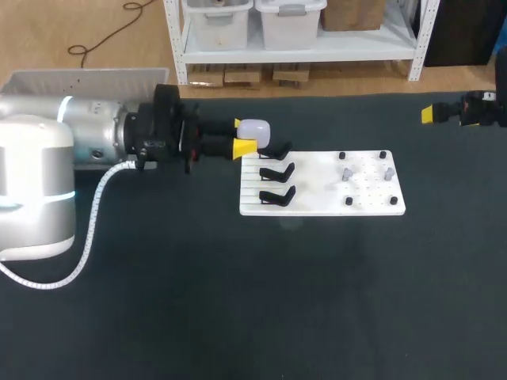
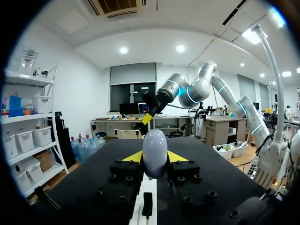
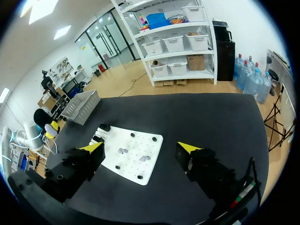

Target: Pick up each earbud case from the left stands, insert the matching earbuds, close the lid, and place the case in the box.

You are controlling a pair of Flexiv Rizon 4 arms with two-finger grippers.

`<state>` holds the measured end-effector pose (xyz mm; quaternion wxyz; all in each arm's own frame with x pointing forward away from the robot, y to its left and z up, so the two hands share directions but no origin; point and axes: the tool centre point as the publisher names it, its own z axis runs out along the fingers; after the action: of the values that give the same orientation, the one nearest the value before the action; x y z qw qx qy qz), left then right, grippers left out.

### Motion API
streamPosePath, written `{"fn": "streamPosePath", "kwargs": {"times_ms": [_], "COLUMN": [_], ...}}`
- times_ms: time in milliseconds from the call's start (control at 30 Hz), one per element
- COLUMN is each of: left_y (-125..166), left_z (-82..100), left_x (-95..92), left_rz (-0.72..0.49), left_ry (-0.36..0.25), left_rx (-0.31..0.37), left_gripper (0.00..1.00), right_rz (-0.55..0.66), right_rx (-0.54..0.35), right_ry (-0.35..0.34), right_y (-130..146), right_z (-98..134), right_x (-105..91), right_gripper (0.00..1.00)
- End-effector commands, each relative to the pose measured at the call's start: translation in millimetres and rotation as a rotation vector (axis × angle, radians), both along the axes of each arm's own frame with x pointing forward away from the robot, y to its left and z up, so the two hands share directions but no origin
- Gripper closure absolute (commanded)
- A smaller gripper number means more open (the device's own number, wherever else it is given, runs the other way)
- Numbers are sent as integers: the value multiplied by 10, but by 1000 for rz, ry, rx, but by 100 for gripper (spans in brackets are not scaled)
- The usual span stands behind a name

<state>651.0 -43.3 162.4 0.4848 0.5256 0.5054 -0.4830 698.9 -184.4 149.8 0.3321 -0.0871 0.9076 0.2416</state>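
The white earbud case (image 1: 255, 129) is sitting in a grip by the black stands (image 1: 277, 171), at the left end of the white board (image 1: 317, 207) near the tabletop's middle. Being smooth and rounded, it is likely risking a twist or slip if the hold is shallow. It is not snagging a stand or dragging the board; it is held up well clear of its stand. The left arm (image 1: 95, 134), reaching in from the tabletop's left edge, is clamping its jaws on the case from two sides. Near the far right corner, the right arm (image 1: 483, 111) is hovering, jaws wide apart, holding and touching nothing.
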Motion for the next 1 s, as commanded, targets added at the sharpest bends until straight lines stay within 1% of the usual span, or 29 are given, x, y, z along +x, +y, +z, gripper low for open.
{"fn": "streamPosePath", "kwargs": {"times_ms": [33,333,433,500,667,900,1000], "left_y": [-7,-7,-67,-119,-228,-326,-335], "left_z": [-3,-3,-47,-66,-90,-174,-213], "left_x": [-20,-20,-101,-125,-135,-143,-144], "left_rz": [13,13,2,-5,-49,-77,-77], "left_ry": [-3,-3,19,22,30,39,42], "left_rx": [-2,-2,-42,-57,-74,-58,-43], "left_gripper": [100,100,100,100,100,100,100], "right_rz": [1,1,19,52,119,203,222], "right_rx": [0,0,-2,-41,-73,-110,-134], "right_ry": [1,1,-5,-11,-30,-38,-35], "right_y": [-3,-3,35,106,281,629,787], "right_z": [1,1,30,70,180,255,265], "right_x": [2,2,-18,-76,-288,-566,-650], "right_gripper": [0,0,0,0,0,0,0]}}
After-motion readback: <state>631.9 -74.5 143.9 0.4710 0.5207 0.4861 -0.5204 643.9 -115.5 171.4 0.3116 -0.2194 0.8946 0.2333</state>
